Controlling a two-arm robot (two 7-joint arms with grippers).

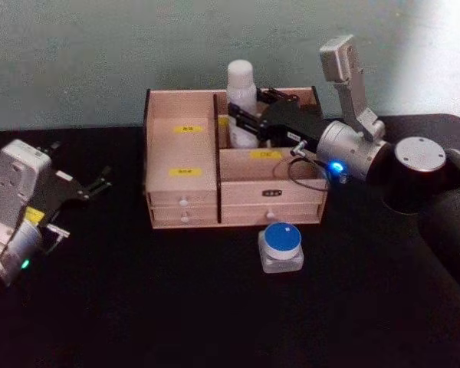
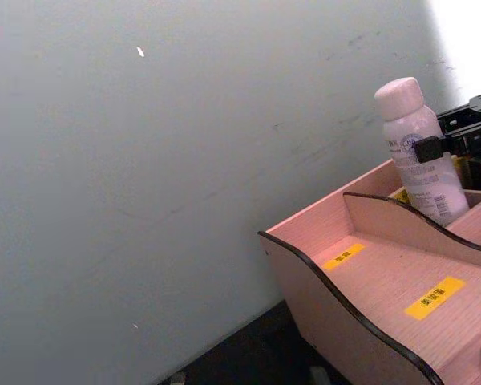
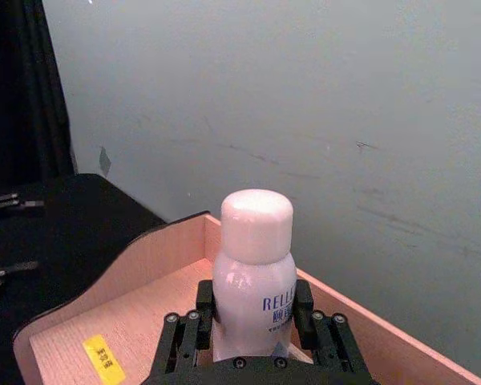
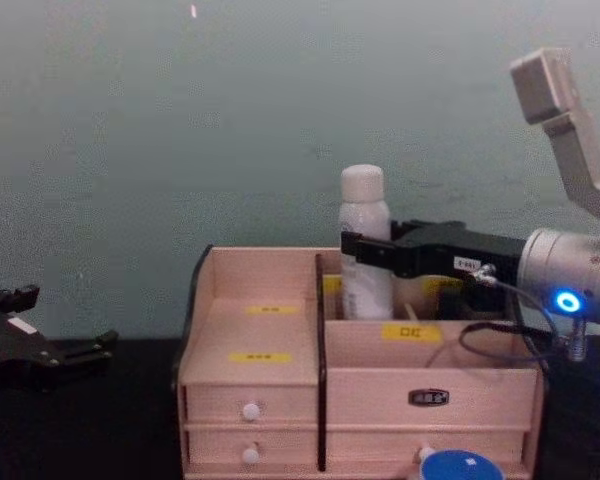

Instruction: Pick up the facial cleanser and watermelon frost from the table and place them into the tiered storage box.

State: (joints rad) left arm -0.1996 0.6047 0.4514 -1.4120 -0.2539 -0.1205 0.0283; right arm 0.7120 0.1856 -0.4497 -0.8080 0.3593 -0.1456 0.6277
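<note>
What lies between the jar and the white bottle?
Head view: the tiered storage box, its drawers and front compartment, between watermelon frost and the facial cleanser in the right gripper.

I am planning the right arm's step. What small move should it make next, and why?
Probably open the right gripper to release the facial cleanser: the bottle stands upright in a rear compartment of the tiered storage box, fingers clamped round it. Whether its base rests is hidden. The left gripper sits parked at left.

Pale matt wood, grain visible, is noted on the tiered storage box point(image 1: 182, 157). Inside it, the facial cleanser point(image 1: 241, 86) is seen as smooth, glossy white plastic. The table point(image 1: 176, 307) beneath is recorded as matt black.
</note>
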